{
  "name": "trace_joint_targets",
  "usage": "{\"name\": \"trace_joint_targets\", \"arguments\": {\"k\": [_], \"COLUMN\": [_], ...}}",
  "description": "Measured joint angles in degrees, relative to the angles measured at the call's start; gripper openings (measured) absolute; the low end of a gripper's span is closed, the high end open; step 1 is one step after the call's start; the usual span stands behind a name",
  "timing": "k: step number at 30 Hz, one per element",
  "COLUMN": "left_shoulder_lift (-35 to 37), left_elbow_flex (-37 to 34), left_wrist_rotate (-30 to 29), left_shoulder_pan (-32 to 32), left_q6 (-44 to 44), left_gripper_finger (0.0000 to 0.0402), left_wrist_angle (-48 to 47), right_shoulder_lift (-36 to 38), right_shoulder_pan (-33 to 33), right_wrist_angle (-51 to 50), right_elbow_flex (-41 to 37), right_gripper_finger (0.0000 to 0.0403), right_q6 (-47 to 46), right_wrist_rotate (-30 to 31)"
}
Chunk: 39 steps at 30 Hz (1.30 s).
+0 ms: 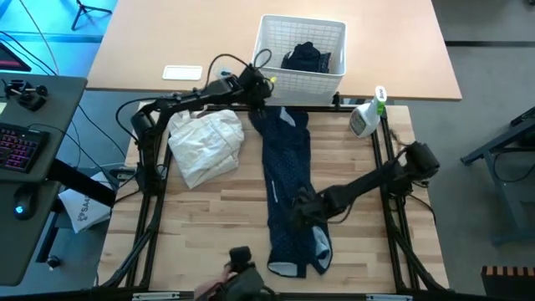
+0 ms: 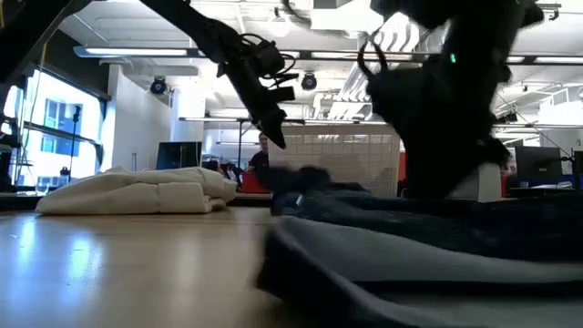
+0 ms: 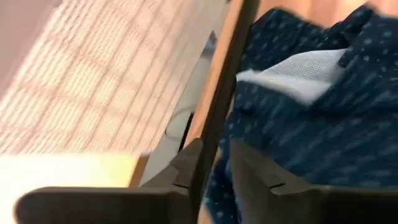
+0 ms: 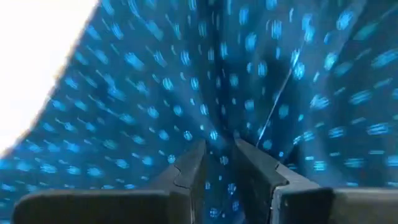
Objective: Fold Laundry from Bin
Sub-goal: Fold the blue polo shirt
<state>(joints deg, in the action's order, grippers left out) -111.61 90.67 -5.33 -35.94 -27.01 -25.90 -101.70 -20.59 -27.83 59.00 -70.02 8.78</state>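
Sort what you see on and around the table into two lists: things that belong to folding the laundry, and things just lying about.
Belongs to the job:
- dotted navy shirt, spread on the table
- white bin
- dark garment inside it
- left gripper
- right gripper

Just lying about:
- cream cloth bag
- spray bottle
- flat white card

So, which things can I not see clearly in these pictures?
- Dark garment in the bin: high view, too small to identify.
- Left gripper: high view, tips merge with the dotted shirt; whether it pinches cloth is unclear.
- Shirt's near end: low view, blurred.
- Black object at the table's near edge: partly cut off.
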Motion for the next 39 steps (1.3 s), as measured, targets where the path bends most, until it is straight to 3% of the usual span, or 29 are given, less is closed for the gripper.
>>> {"name": "trace_joint_targets", "arguments": {"k": [5,8,11,15,19,24,27,30,35,39], "left_shoulder_lift": [0.19,2.27,7.58,17.29,25.67,29.48,27.41,22.31,11.32,1.33], "left_elbow_flex": [8.12,11.64,10.26,4.17,-3.97,-14.14,-18.67,-20.49,-17.67,-13.33], "left_wrist_rotate": [0.42,6.34,11.93,13.74,13.85,13.33,13.21,13.34,13.82,13.64], "left_shoulder_pan": [-1.82,-0.88,3.17,13.18,25.9,40.49,47.9,54.13,60.64,63.3], "left_q6": [4.68,6.22,7.83,7.25,13.68,24.42,24.31,24.21,26.23,20.86], "left_gripper_finger": [0.0115,0.0129,0.0126,0.0106,0.0088,0.0079,0.0079,0.0079,0.0101,0.0143], "left_wrist_angle": [-15.67,-25.07,-27.54,-26.43,-20.33,-5.3,3.47,10.27,17.26,17.05], "right_shoulder_lift": [8.94,14.62,19.54,23.2,22.92,19.18,16.8,16.17,16.17,16.17], "right_shoulder_pan": [0.24,-1.1,-3.57,-9.18,-15.74,-20.07,-21.38,-22.37,-23.75,-24.14], "right_wrist_angle": [-3.54,-6.25,-8.28,-8.78,-11.35,-14.32,-13.53,-4.95,8.91,19.44], "right_elbow_flex": [0.18,0.16,0.16,0.16,0.16,0.16,-0.41,-5.82,-14.23,-20.03], "right_gripper_finger": [0.0074,0.0085,0.0117,0.0176,0.0229,0.0251,0.0252,0.0252,0.0252,0.0252], "right_q6": [4.67,8.63,13.73,29.11,49.45,54.56,60.53,64.15,67.4,74.54], "right_wrist_rotate": [0.71,0.76,-0.28,-0.23,-0.25,1.95,1.26,-1.88,-2.64,1.02]}}
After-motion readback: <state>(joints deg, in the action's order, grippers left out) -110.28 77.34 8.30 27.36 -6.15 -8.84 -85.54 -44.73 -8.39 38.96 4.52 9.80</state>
